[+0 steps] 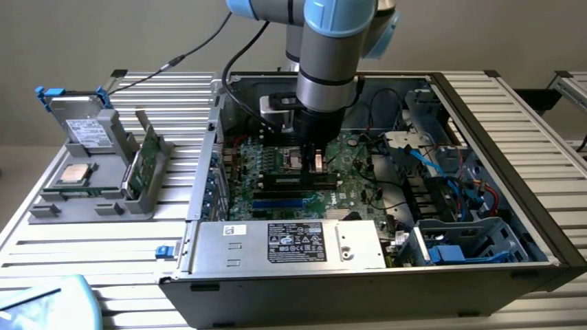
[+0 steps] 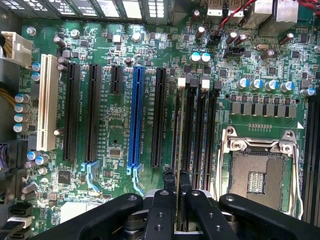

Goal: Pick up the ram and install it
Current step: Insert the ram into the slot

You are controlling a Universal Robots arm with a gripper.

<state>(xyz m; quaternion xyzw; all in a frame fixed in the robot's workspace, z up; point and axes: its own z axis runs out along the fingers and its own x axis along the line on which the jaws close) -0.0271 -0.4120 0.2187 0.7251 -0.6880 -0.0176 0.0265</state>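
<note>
Grey and pale blue, the robot arm [image 1: 326, 69] comes almost straight down from the far side into the open computer case [image 1: 367, 299], wrist vertical over the green motherboard [image 1: 275, 161]. Its black gripper [image 1: 312, 163] reaches the black memory slots [image 1: 295, 180] near the board's middle. A silver power supply [image 1: 289, 244] with a printed label fills the near side of the case. On the ribbed metal table [image 1: 82, 254], at the exterior view's left, a grey plastic holder [image 1: 92, 203] carries a hard drive [image 1: 87, 130], a square processor [image 1: 75, 175] and an upright green card [image 1: 142, 165].

In the wrist view the board is dense with round capacitors and long connectors: one blue slot [image 2: 135, 117], one white slot [image 2: 47, 102] and several black ones. An open metal-framed CPU socket [image 2: 257, 172] lies beside the memory slots. The two matte black fingers [image 2: 169, 185] are drawn nearly together, pinching the ram [image 2: 179, 125], seen edge-on as a thin strip along one memory slot. It seems to sit in that slot, though I cannot tell whether it is fully pressed home.
</note>
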